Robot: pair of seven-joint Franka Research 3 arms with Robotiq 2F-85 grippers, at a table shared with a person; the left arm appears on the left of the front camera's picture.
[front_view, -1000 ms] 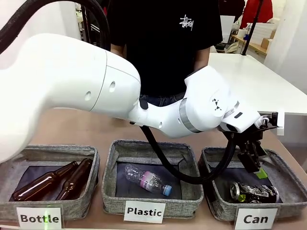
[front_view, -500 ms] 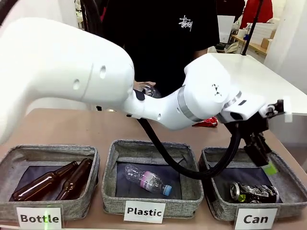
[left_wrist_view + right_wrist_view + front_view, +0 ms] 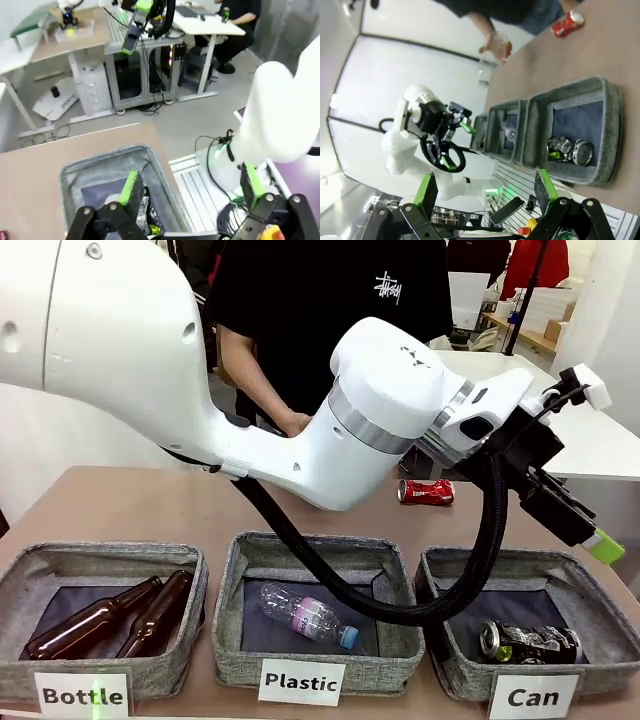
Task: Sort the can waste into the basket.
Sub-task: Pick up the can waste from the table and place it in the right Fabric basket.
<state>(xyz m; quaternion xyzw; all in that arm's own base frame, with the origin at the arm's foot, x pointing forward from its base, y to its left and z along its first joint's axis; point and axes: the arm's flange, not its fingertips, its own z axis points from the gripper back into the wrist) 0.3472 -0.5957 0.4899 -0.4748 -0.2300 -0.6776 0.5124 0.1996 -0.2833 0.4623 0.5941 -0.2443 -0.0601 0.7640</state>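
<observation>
A red can (image 3: 426, 492) lies on its side on the table behind the "Can" basket (image 3: 437, 575); the right wrist view also shows the red can (image 3: 566, 24). A crushed black-and-silver can (image 3: 530, 642) lies inside that basket. My left gripper (image 3: 590, 535) hangs in the air above the basket's far right corner, tilted, open and empty. Its wrist view has the left gripper (image 3: 190, 187) over the basket (image 3: 102, 165) with the crushed can (image 3: 145, 210) below. My right gripper (image 3: 484, 192) is open, held high off the basket's (image 3: 612, 130) right side, looking down at the black can (image 3: 570, 150).
The "Plastic" basket (image 3: 232, 580) holds a clear bottle (image 3: 305, 617). The "Bottle" basket (image 3: 195, 570) holds two brown bottles (image 3: 95, 620). A person stands at the far edge, a hand (image 3: 295, 423) over the table. My left arm (image 3: 300, 440) spans the middle.
My left arm has risen and swung its gripper up and to the right, away from the "Can" basket. The red can came into view behind it. The person's hand moved in.
</observation>
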